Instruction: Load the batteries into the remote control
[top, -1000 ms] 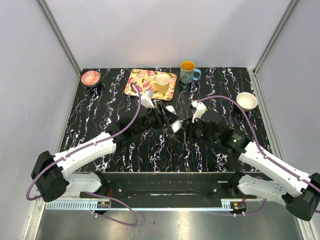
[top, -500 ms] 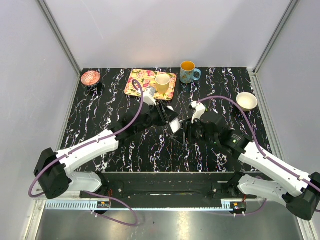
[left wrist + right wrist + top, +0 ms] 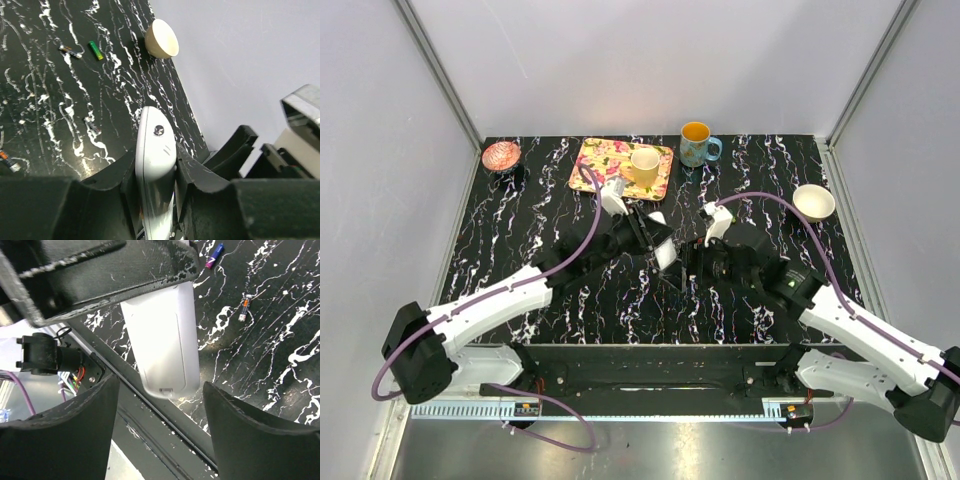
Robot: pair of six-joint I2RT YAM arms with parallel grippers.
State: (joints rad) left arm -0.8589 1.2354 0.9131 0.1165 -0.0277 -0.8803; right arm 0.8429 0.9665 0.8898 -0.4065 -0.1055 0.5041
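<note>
The left tool (image 3: 156, 172) is clamped on the remote (image 3: 161, 335), its fingers (image 3: 192, 175) pressed to both long sides, holding it above the middle of the surface (image 3: 570, 300). The right tool (image 3: 160, 387) is spread wide, one finger (image 3: 250, 435) on either side of the remote's free end and neither touching it.

At the far edge, a flowered tray (image 3: 595, 160) carries a yellow cup (image 3: 644, 166). Beside the tray stands a blue mug (image 3: 696, 145), orange inside. A white bowl (image 3: 813, 202) sits far right and a pink bowl (image 3: 501, 155) far left.

A green battery (image 3: 95, 50), a purple battery (image 3: 215, 256) and a dark battery (image 3: 243, 307) lie loose on the surface.
</note>
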